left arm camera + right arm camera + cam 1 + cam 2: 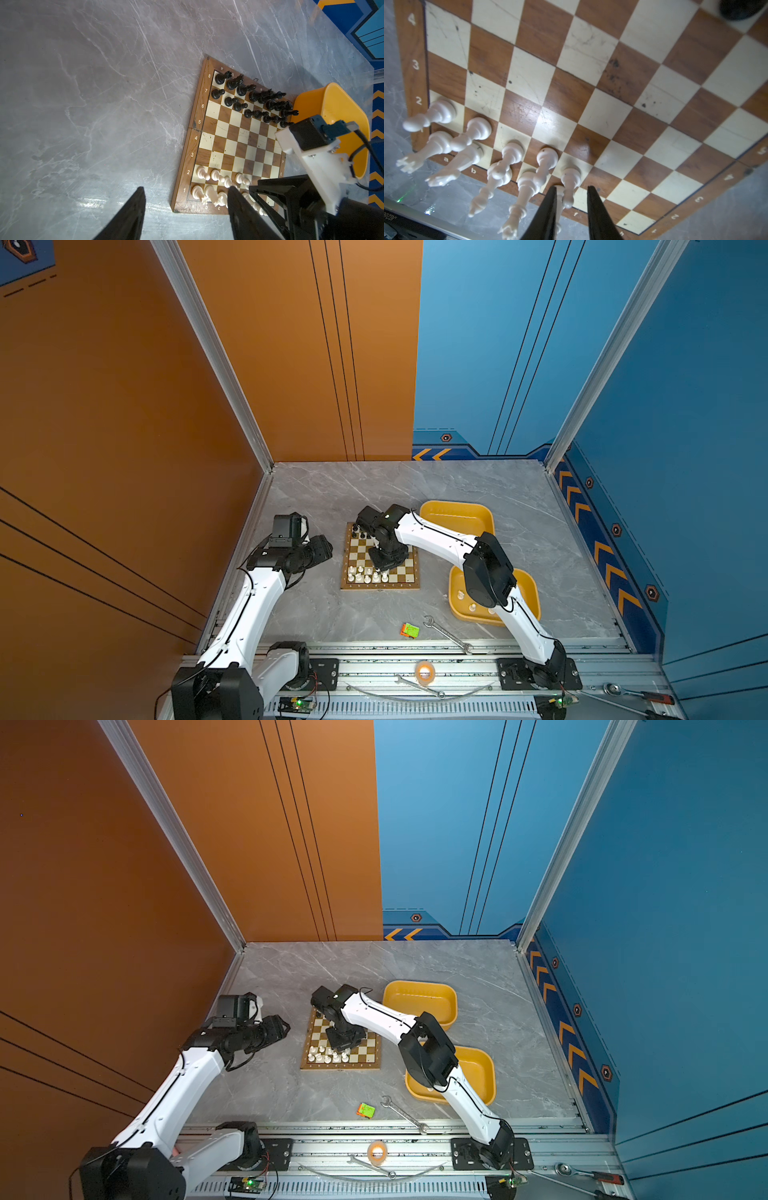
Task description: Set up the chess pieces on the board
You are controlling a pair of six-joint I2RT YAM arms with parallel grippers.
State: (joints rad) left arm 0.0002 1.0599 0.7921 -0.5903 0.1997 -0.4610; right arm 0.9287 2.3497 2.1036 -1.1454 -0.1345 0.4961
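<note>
Behind left pincer (pixel 185 190) and right pincer (pixel 572 187) sit glossy white arm shells (pixel 253 605) with black joints (pixel 486 572) and thin black cables (pixel 441 531); the fingers (pixel 548 212) are black, tapered

Checked brown-and-cream board (pixel 405 572) flat at lower centre of both top views; black pieces (pixel 241 90) upright along rows 7–8, white pieces (pixel 215 175) upright in rows 1–2.
</note>
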